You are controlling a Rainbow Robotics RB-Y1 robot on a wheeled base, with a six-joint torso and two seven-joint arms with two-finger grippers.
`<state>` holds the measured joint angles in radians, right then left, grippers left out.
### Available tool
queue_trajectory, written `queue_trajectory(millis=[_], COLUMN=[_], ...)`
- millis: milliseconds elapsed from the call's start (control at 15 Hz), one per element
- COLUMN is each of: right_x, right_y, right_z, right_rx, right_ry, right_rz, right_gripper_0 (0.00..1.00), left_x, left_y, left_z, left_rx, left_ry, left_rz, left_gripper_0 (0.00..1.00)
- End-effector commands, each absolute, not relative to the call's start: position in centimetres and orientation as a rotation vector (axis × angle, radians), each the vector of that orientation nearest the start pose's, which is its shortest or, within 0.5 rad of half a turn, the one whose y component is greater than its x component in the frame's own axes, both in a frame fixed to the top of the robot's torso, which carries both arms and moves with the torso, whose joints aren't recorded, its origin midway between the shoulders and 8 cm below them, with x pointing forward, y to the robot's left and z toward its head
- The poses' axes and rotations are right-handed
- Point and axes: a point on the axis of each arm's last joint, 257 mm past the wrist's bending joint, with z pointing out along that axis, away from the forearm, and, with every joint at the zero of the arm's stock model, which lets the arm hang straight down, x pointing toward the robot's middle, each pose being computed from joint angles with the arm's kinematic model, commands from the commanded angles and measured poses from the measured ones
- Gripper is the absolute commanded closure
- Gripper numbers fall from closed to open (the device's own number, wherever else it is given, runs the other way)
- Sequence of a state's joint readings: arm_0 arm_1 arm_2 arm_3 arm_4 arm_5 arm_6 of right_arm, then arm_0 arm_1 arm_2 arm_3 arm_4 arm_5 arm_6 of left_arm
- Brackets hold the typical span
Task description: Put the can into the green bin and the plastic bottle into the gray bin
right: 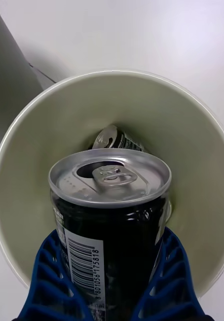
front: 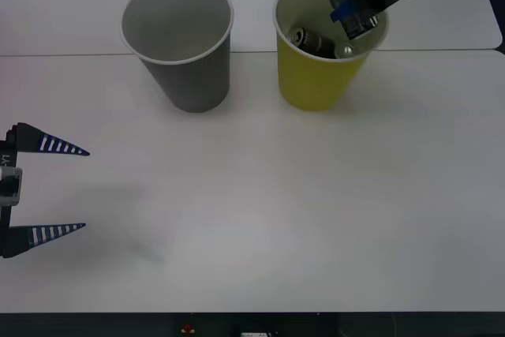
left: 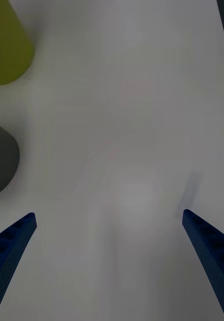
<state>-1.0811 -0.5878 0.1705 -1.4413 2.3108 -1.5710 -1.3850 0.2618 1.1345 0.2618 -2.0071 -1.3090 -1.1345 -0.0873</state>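
My right gripper (front: 351, 9) reaches down into the mouth of the green bin (front: 316, 84) and is shut on the can (right: 112, 220), a dark can with a silver pull-tab top. In the right wrist view the blue fingers (right: 46, 281) clamp the can's sides inside the bin's pale wall (right: 192, 150). A second dark can (right: 114, 139) lies on the bin's floor, also seen from the front (front: 309, 39). The gray bin (front: 193, 76) stands left of the green one. The plastic bottle is out of view. My left gripper (front: 85, 189) hangs open at the table's left edge.
The white table (front: 276, 211) stretches from the bins to the front edge. A seam (front: 63, 54) runs across it behind the bins. In the left wrist view the green bin (left: 6, 45) and the gray bin (left: 1, 160) stand far from the open fingers.
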Motion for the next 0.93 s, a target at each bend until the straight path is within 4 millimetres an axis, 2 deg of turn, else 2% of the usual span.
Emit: queue_trajectory(millis=[67,133,200,333,533,667,933], right_x=[59.2,59.2,59.3,59.3,59.1,58.9,56.3], right_y=[-14.1,-14.1,-14.2,-14.2,-14.0,-14.1,-14.0], right_z=[-1.5,-1.4,-1.4,-1.4,-1.2,-0.4,2.6], right_rx=[-0.853,-0.873,-0.9,-0.942,-0.969,-0.993,-1.011], right_ry=[2.217,2.207,2.195,2.177,2.162,2.132,2.014], right_rz=[0.087,0.074,0.06,0.041,0.048,0.042,0.172], right_gripper_0=[0.97,0.81,0.52,0.0,0.0,0.0,0.0], left_x=[34.1,34.1,34.1,34.1,34.1,34.1,34.1], left_y=[28.6,28.6,28.6,28.6,28.6,28.6,28.6], left_z=[-16.7,-16.7,-16.7,-16.7,-16.7,-16.7,-16.7], left_rx=[1.762,1.762,1.762,1.762,1.762,1.762,1.762], left_ry=[1.444,1.444,1.444,1.444,1.444,1.444,1.444], left_rz=[-0.118,-0.118,-0.118,-0.118,-0.118,-0.118,-0.118], left_gripper_0=[0.0,0.0,0.0,0.0,0.0,0.0,0.0])
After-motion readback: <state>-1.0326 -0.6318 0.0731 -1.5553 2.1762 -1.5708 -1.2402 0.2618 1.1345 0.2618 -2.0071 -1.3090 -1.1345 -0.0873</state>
